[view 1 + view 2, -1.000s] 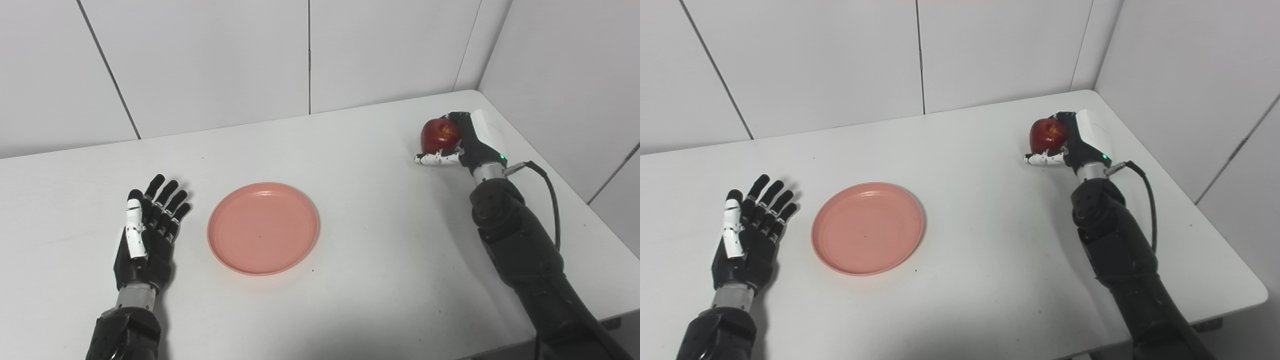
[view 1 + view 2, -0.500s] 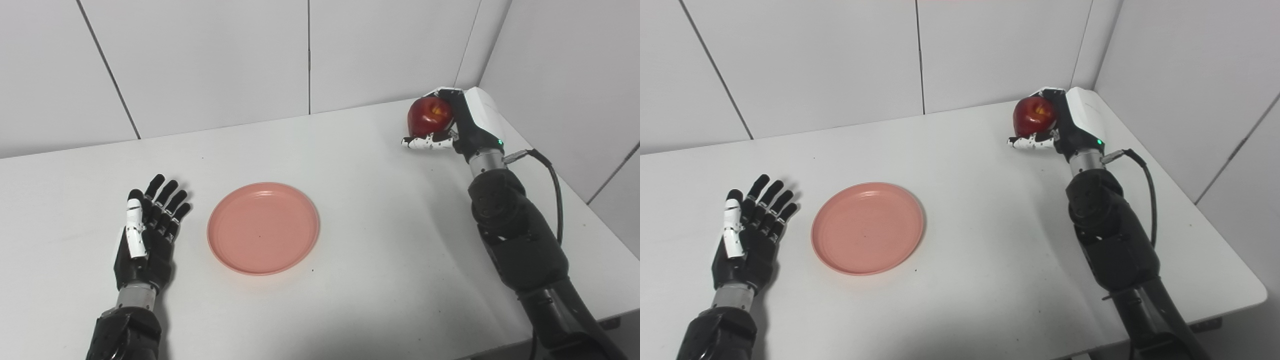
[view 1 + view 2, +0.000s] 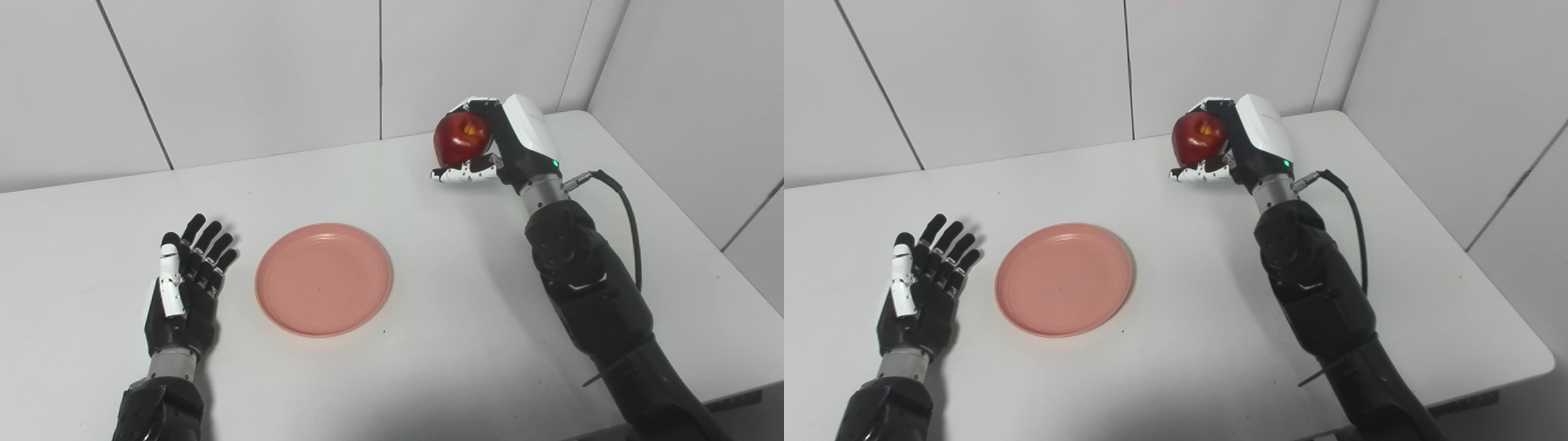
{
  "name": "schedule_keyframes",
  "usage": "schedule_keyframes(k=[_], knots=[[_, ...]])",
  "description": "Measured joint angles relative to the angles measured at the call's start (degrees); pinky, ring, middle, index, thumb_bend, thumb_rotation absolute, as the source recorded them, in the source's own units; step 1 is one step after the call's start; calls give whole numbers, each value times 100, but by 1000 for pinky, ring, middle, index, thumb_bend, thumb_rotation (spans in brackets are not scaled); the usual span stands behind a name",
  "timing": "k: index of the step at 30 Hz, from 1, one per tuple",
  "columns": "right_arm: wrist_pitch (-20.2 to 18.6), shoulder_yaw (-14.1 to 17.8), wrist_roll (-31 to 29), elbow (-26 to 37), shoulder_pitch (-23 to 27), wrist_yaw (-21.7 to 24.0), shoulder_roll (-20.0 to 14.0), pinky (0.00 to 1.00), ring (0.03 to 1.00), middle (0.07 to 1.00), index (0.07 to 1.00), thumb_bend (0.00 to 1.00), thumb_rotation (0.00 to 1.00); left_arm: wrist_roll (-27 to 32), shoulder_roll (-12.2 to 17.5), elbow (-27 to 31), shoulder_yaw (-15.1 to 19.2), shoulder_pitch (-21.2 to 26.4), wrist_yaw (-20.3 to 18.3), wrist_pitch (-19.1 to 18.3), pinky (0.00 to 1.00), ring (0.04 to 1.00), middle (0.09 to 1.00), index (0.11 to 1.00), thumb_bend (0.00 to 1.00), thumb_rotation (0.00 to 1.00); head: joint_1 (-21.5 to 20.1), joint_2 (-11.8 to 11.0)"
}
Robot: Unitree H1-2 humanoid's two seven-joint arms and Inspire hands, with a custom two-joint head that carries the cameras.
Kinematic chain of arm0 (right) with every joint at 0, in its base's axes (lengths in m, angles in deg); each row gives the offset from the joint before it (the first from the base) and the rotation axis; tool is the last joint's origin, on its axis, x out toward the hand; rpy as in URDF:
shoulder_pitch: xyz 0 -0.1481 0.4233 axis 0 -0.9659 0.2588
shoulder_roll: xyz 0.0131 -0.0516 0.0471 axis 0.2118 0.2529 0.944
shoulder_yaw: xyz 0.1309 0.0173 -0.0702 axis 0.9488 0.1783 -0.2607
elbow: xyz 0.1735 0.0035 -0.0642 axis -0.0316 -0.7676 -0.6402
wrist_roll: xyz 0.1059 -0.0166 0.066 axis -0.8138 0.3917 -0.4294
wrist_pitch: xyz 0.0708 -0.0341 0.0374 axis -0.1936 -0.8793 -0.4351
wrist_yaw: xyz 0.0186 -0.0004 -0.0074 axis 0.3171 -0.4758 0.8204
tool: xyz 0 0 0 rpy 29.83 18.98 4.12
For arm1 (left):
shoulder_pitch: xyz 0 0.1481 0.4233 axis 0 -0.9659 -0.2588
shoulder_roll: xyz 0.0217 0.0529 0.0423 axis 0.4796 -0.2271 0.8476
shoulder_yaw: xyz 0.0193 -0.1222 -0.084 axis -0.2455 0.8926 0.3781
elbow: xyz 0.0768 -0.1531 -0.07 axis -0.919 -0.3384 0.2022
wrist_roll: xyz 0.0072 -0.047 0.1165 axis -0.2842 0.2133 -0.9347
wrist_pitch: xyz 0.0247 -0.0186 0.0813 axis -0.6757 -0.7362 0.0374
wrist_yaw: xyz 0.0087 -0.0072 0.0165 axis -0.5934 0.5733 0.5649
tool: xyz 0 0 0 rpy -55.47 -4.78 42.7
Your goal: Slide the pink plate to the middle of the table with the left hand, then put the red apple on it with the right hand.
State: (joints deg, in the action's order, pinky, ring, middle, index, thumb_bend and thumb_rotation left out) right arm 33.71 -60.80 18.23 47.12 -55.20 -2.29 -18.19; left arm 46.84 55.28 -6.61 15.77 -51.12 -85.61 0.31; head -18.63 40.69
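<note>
— What's going on over on the left?

— The left hand [image 3: 180, 294] is lying palm up on the worktop [image 3: 478, 294] just left of the pink plate [image 3: 323, 278], fingers spread, holding nothing, same as a second ago. It's not touching the plate. The plate hasn't moved either; it's sitting roughly mid-worktop, so I'd say the slide is finished.

— And right of the plate?

— That's where things are changing. The right hand [image 3: 490, 144] is gripping the red apple [image 3: 460, 138], fingers wrapped over the top and thumb underneath. A second ago it was far off to the right of the plate, low by the worktop's corner; now it's lifted clear and is coming in towards the plate, though it's still well apart from it, up and to the right. So the carry is under way and only the set-down remains.

— Anything you can't make out?

— The apple's far side is hidden behind the fingers and palm, so I can't tell how deep the hold goes. Both arms are being cut off at the bottom edge.
</note>
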Motion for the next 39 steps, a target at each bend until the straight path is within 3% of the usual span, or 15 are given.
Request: schedule_keyframes(k=[9,26,39], knots=[[2,-302,98,3,203,113,425,345,419,477,486,512,132,-109,-137,83,-98,-56,102,-8,873,869,883,863,428,1000,386,26],[107,-1011,244,-186,346,223,1142,293,379,456,487,513,129,-324,-375,188,-234,-72,360,-104,857,859,875,865,425,1000,1343,62],[329,-1282,264,-459,309,227,1302,310,396,477,488,514,132,-517,-606,231,-253,-68,627,-142,838,850,863,851,417,1000,1924,97]])
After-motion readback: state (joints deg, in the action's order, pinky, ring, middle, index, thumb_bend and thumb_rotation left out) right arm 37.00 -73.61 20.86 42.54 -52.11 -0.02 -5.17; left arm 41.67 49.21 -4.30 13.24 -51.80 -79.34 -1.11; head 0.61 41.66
